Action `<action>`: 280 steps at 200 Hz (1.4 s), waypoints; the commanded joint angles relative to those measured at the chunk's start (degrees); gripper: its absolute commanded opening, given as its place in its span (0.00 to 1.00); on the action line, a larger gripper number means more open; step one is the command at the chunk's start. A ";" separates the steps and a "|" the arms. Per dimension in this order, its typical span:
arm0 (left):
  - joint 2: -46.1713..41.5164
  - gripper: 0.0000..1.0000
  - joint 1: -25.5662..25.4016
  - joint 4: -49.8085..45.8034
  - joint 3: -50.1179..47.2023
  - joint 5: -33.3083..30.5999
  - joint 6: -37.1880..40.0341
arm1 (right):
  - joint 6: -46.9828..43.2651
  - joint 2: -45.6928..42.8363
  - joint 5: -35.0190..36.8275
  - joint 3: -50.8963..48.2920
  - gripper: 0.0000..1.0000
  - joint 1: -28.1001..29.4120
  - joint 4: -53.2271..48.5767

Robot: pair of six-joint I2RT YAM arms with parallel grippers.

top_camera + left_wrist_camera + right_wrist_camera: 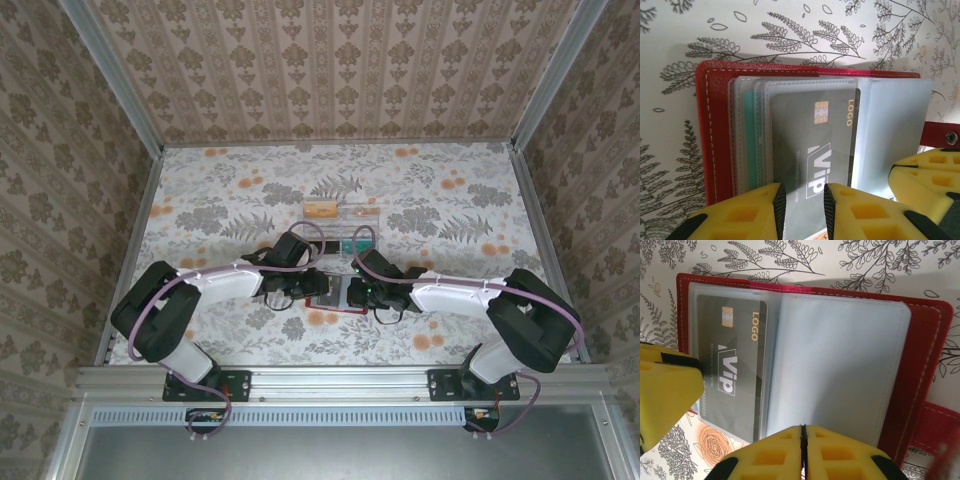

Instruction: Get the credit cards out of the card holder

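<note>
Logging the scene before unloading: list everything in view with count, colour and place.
card holder: one, red, lying open on the tablecloth
clear sleeves: several, frosted, fanned inside the card holder
VIP card: one, dark grey with gold chip, in a sleeve
teal card: one, edge showing, in a sleeve beneath
compartment tray: one, clear, beyond the card holder
tablecloth: one, white floral, across the table
left gripper: one, yellow fingers, jaws apart over the VIP card
right gripper: one, yellow fingers, shut at the sleeves' near edge
</note>
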 commanded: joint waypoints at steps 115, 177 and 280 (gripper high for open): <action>-3.22 0.30 -0.18 -3.22 -0.59 -1.29 -0.62 | 0.76 6.67 -5.18 5.04 0.18 -2.37 3.48; -11.81 0.32 1.88 -7.31 -3.41 -3.07 -0.87 | -0.56 11.38 -6.98 9.23 0.17 -2.18 2.72; -8.11 0.29 2.94 -3.18 -2.84 -0.34 -0.52 | -1.69 8.89 -4.86 9.25 0.21 -2.38 -0.42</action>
